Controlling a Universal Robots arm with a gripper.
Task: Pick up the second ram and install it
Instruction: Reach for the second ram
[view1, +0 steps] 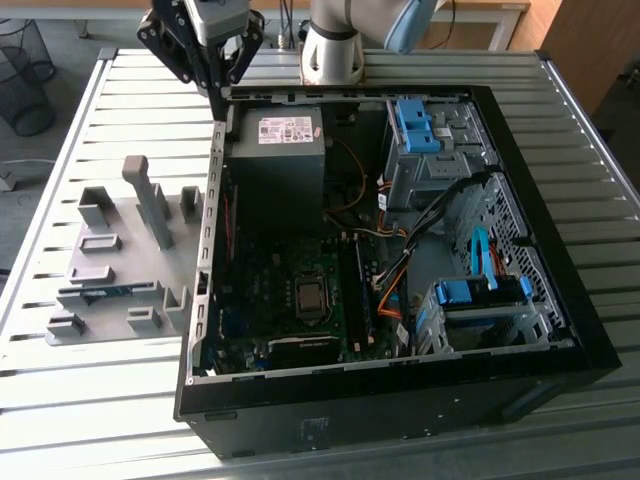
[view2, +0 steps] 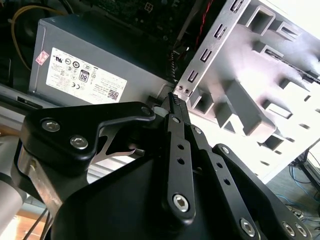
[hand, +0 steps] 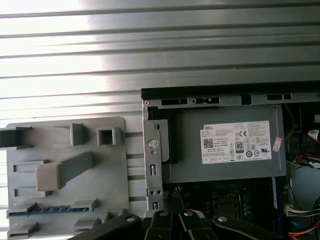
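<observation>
Black gripper (view1: 216, 100) pinched together, pointing down over case wall (view1: 207, 230).

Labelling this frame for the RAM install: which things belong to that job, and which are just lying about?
Job: second ram, lying in the grey fixture tray; hand, empty; motherboard.
Lying about: power supply; blue drive-bay clips; slatted table.

Slatted grey metal table (view1: 90, 400), bright glare on slats. Grey floor (view1: 70, 35). Black wire-mesh wastebasket (view1: 25, 80), exterior view's left. Wooden cabinet (view1: 590, 40), exterior view's right.
</observation>
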